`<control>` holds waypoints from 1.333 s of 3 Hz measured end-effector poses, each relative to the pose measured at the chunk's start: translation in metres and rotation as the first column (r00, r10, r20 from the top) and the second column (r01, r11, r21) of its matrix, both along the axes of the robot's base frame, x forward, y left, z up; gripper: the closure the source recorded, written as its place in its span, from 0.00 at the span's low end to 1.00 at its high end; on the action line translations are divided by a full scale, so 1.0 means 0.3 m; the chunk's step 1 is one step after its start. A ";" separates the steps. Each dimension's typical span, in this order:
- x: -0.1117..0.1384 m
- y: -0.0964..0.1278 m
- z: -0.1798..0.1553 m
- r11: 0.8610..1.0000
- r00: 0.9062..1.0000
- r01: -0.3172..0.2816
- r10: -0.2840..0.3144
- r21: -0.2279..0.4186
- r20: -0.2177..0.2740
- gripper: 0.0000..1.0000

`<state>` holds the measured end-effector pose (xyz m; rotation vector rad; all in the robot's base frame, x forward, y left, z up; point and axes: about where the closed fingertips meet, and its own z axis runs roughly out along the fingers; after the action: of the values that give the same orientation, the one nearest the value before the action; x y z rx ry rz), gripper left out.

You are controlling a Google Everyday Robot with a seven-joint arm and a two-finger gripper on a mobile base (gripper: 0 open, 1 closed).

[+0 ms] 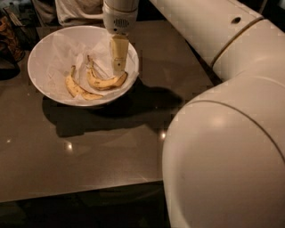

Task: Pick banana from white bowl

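Note:
The white bowl, wide and lined with crinkled white paper, stands at the back left of the dark table. Two bananas lie in it. The banana is plump, curved and speckled, with its long stem pointing to the back left. A slimmer, paler banana lies to its left. My gripper hangs from above over the bowl's right side. Its tip is just above the right half of the plump banana. It holds nothing that I can see.
My large white arm fills the right side of the view. The brown table has its front edge near the bottom. A dark object and a pale cloth lie behind the bowl.

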<state>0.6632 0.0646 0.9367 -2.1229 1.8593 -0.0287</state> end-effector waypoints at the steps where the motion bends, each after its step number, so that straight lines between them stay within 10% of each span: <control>1: 0.000 0.009 -0.025 1.000 1.000 0.006 -0.006 0.009 -0.011 0.00; 4: -0.033 0.001 -0.037 1.000 1.000 0.014 -0.014 0.027 -0.010 0.00</control>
<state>0.6533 0.0649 0.9256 -2.0962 1.8694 0.0038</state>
